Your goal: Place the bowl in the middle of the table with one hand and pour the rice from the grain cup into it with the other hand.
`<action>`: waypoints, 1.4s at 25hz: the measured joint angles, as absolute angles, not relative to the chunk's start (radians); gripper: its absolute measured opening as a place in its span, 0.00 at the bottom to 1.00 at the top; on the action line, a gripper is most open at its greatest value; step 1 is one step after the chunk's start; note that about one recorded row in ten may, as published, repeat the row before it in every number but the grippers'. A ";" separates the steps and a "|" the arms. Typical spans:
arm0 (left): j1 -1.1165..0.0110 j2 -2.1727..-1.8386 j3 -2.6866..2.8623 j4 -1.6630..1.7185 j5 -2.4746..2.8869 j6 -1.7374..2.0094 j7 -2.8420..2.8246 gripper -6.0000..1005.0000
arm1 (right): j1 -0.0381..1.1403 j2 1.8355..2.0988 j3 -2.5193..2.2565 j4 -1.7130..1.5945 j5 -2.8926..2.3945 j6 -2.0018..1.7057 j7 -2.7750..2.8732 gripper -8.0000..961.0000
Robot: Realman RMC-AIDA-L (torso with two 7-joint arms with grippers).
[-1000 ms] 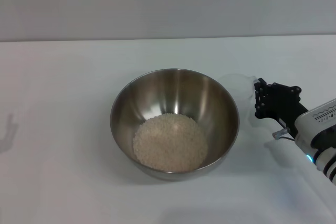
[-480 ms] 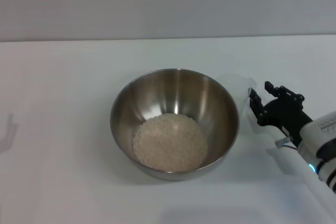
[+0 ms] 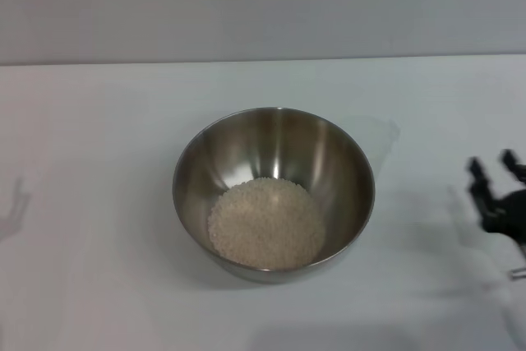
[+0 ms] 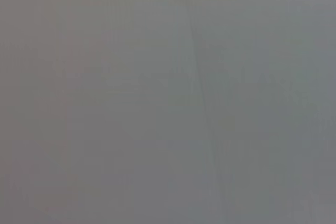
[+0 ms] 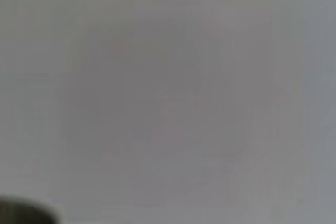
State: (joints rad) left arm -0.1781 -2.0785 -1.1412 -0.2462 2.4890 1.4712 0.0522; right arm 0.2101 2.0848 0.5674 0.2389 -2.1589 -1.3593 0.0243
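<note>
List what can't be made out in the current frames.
- Left end effector: in no view; the left wrist view shows only flat grey.
- Right end effector: head view, blurred at the right edge, arm cut off; fingers look spread and empty.
- Cup: head view, a faint clear shape behind the bowl; whether it holds any rice is unreadable.
- Right wrist view: blurred pale surface; dark corner patch unidentifiable.

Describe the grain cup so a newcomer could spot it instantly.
Start at the steel bowl of rice mid-table. Look just past its far right rim: the grain cup stands there, small, clear, nearly invisible against the white, unlike the shiny bowl.
</note>
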 joint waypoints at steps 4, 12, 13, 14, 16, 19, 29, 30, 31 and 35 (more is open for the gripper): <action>-0.176 -2.078 -1.141 -0.245 2.485 1.446 0.051 0.81 | 0.149 2.087 0.616 0.214 -2.158 -1.504 0.023 0.47; -0.164 -2.078 -1.123 -0.245 2.483 1.426 0.049 0.81 | 0.066 2.087 0.681 0.179 -2.146 -1.729 0.067 0.56; -0.162 -2.078 -1.120 -0.245 2.483 1.426 0.049 0.81 | 0.063 2.088 0.682 0.180 -2.140 -1.734 0.067 0.57; -0.162 -2.078 -1.120 -0.245 2.483 1.426 0.049 0.81 | 0.061 2.088 0.683 0.181 -2.132 -1.735 0.067 0.58; -0.156 -2.078 -1.114 -0.245 2.482 1.425 0.048 0.81 | 0.061 2.089 0.683 0.181 -2.115 -1.735 0.061 0.64; -0.150 -2.078 -1.110 -0.245 2.482 1.425 0.047 0.81 | 0.059 2.090 0.682 0.180 -2.106 -1.736 0.052 0.74; -0.133 -2.079 -1.101 -0.247 2.483 1.425 0.043 0.81 | 0.053 2.091 0.685 0.176 -2.094 -1.736 0.049 0.88; -0.133 -2.079 -1.101 -0.247 2.483 1.425 0.043 0.81 | 0.050 2.092 0.684 0.176 -2.092 -1.737 0.048 0.88; -0.130 -2.078 -1.101 -0.247 2.484 1.426 0.045 0.81 | 0.050 2.092 0.684 0.176 -2.092 -1.737 0.048 0.88; -0.130 -2.078 -1.102 -0.249 2.486 1.427 0.051 0.81 | 0.050 2.092 0.685 0.174 -2.084 -1.728 0.048 0.88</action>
